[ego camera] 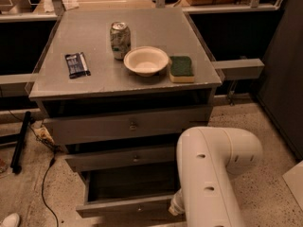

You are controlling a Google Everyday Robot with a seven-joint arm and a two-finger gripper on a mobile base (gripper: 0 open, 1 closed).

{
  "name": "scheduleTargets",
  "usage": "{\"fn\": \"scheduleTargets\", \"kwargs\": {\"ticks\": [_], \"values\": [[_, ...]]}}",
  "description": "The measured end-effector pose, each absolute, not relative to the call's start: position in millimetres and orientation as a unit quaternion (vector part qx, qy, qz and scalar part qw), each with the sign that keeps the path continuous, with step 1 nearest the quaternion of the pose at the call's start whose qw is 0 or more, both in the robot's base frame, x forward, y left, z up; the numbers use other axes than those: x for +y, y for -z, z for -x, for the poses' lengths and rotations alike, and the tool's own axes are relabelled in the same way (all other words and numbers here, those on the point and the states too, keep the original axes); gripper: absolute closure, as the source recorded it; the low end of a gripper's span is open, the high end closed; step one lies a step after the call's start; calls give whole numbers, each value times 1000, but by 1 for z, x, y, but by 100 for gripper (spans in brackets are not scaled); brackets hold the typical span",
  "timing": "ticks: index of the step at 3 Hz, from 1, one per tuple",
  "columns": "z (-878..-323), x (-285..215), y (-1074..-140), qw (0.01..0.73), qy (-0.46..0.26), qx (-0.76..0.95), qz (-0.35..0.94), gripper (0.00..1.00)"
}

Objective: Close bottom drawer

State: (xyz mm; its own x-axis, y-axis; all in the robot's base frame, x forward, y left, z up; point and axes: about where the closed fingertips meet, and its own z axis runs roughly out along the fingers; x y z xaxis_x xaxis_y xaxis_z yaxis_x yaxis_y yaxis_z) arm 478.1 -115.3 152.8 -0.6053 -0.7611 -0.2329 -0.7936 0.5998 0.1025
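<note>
The bottom drawer [124, 205] of the grey cabinet [128, 124] stands pulled out, and its dark inner box [130, 181] shows from above. Its flat grey front lies near the lower edge of the view. Its knob is in view. My white arm [208, 174] reaches down at the lower right, and its wrist end [176, 206] is against the right end of the drawer front. My gripper is just left of the arm, in view near the bottom edge.
On the cabinet top are a drink can [120, 40], a white bowl [146, 60], a green sponge [181, 68] and a dark snack packet [77, 64]. The middle drawer [125, 157] and the top drawer [130, 125] are almost shut. A black cable [45, 188] lies on the floor at left.
</note>
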Motion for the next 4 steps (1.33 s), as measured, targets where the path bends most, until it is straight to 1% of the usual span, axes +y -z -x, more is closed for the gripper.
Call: {"fn": "scheduleTargets", "kwargs": {"ticks": [4], "values": [[-492, -95, -155, 98, -98, 885, 444, 100]]}}
